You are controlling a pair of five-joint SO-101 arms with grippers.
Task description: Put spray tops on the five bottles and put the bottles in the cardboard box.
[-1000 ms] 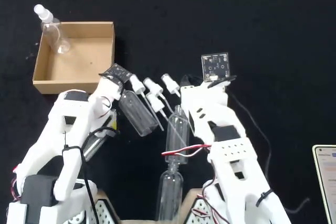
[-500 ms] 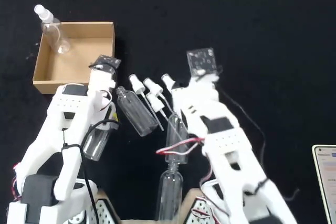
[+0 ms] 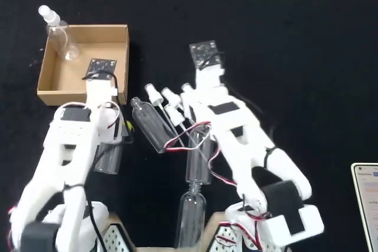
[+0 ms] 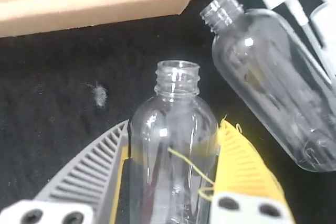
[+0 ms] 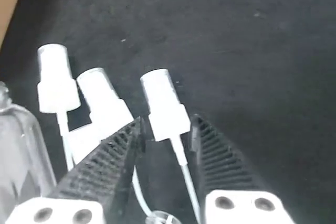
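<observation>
Left gripper (image 4: 173, 125) clamped on an uncapped clear bottle (image 4: 173, 103), neck free beyond the fingertips; in the high view the pair sits at 6 o'clock from the cardboard box (image 3: 56, 97), near its front wall. Right gripper (image 5: 167, 129) jaws apart, straddling one white spray top (image 5: 164, 103) lying on the black table (image 3: 307, 57); pad contact, cannot tell. Three more spray tops (image 5: 105, 103) lie just beside it, at 9 o'clock in the high view. Second open bottle (image 3: 152, 127) lies between the arms. Two further bottles (image 3: 190, 219) lie in line at 6 o'clock of the spray tops. Capped bottle (image 3: 59, 36) rests in the box's 10 o'clock corner.
</observation>
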